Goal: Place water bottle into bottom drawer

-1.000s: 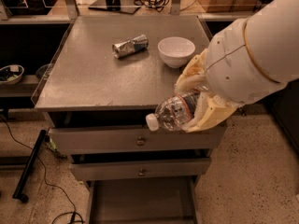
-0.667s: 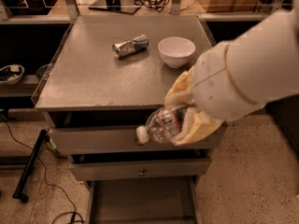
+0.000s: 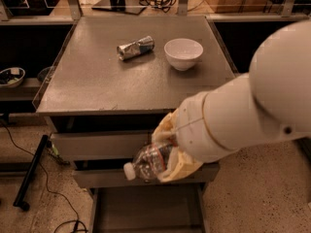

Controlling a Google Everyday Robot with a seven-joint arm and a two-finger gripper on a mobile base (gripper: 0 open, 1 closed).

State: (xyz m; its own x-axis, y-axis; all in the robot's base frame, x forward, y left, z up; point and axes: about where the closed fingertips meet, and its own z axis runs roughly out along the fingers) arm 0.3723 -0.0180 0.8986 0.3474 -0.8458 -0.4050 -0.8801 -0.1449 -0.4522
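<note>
The water bottle (image 3: pixel 148 163) is clear crinkled plastic with a white cap pointing left. My gripper (image 3: pixel 167 152) is shut on its body and holds it in front of the two knobbed drawer fronts, above the bottom drawer (image 3: pixel 146 210). The bottom drawer is pulled out, a flat grey tray low in the view, directly under the bottle. My white arm (image 3: pixel 252 110) comes in from the right and hides the cabinet's right side.
A crushed silver-blue can (image 3: pixel 135 48) and a white bowl (image 3: pixel 183 53) sit on the grey cabinet top (image 3: pixel 97 81). Black cables (image 3: pixel 43 188) and a black bar lie on the floor at the left. A shelf with a bowl stands at far left (image 3: pixel 10 76).
My gripper has carried the bottle down and to the left, from level with the cabinet top's front edge to in front of the drawer fronts.
</note>
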